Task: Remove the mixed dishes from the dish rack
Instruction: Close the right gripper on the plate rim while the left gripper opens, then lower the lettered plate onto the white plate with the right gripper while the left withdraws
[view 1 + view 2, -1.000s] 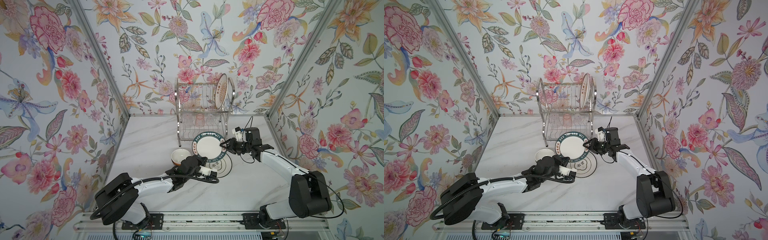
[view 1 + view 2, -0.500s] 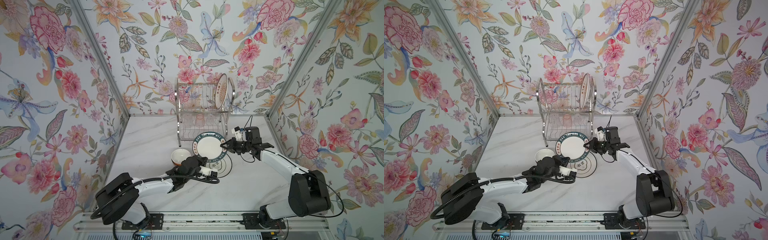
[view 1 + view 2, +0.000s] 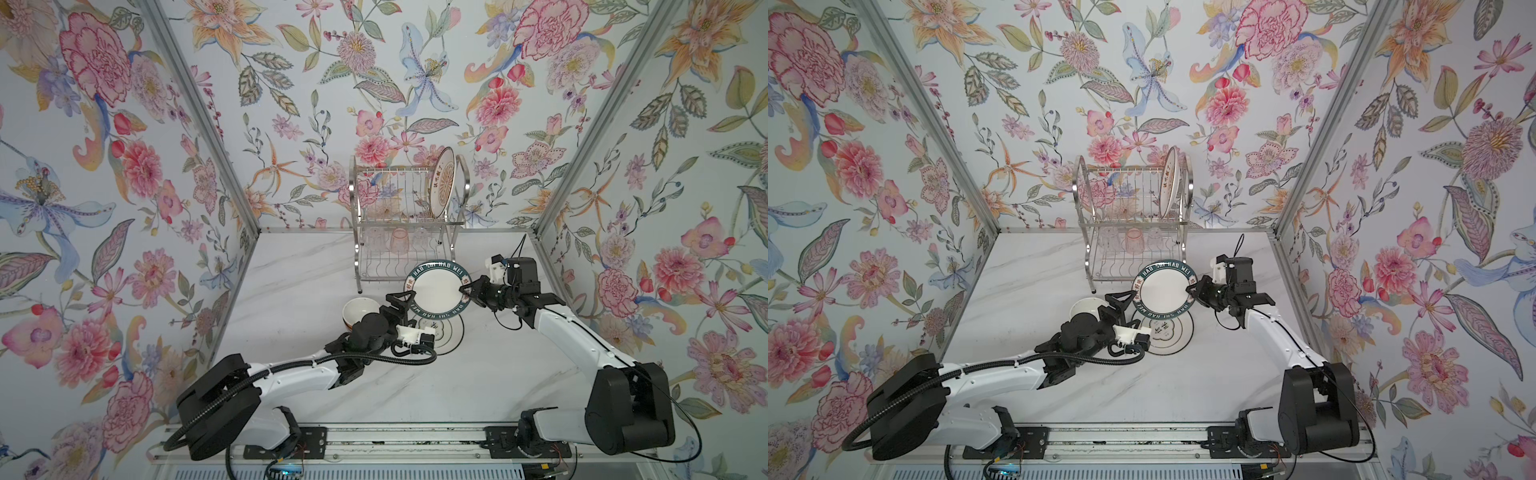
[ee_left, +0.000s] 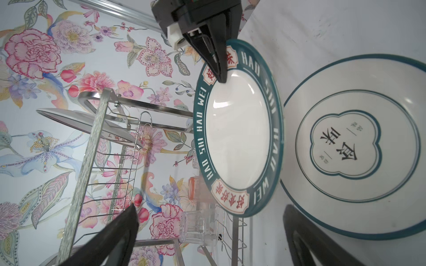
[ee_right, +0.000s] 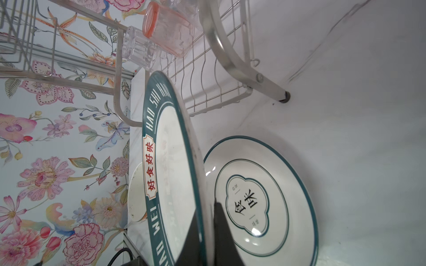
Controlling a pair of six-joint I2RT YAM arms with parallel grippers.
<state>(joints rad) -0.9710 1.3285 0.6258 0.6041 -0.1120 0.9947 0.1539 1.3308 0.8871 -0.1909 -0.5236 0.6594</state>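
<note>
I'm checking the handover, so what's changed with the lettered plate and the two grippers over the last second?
The left gripper opened and let go of the teal-lettered plate; the right gripper closed on its opposite rim and now holds it alone. The plate has moved a little to the right with the right gripper, above the white plate. Dish rack, glasses and bowl are unchanged.
</note>
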